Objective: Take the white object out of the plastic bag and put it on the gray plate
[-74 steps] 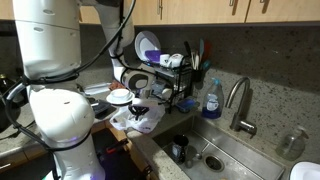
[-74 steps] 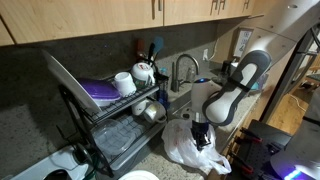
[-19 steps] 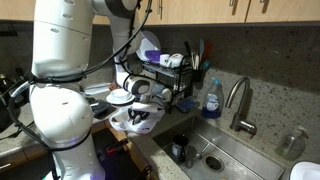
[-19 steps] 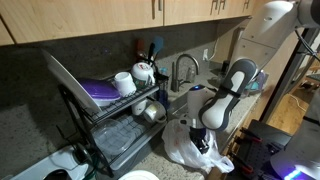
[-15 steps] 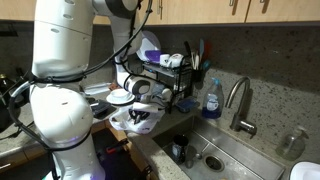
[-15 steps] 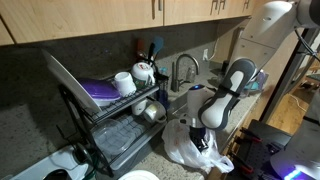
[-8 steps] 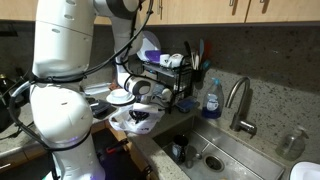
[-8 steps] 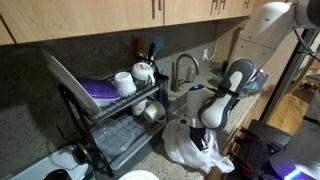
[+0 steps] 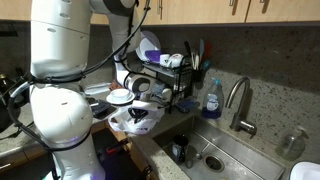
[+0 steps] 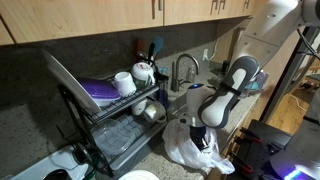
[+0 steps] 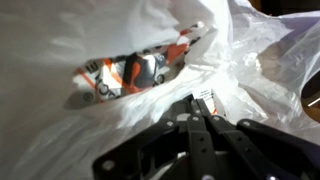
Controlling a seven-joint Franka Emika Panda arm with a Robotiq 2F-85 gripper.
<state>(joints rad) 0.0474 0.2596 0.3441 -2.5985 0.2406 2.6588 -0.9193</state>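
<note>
While the wrist view looks down, one thin, translucent whitish plastic-film bag (image 11: 70,30) is seen filling nearly the whole picture, its glossy folds crumpled and its mouth gaping. Through that mouth a single orange, white and black printed item (image 11: 135,70) is shown lying inside the bag; what it is cannot be told. The one black two-fingered gripper (image 11: 196,103) is seen close against the film just beside the opening. Its jaws are shut tight, tip against tip, and whether a fold of plastic is pinched between them cannot be made out.

In both exterior views the bag is found heaped beside the steel sink (image 9: 215,155), with the gripper sunk among its upper folds. Just behind it in an exterior view, one small white round dish (image 9: 120,96) is noted, and beside that what is taken for the flat light-gray round plate (image 9: 97,90). One black wire dish rack (image 9: 170,88) is seen holding one upright white plate (image 9: 148,47). One blue soap bottle (image 9: 211,98) and one curved metal faucet (image 9: 238,102) are counted near the sink.
</note>
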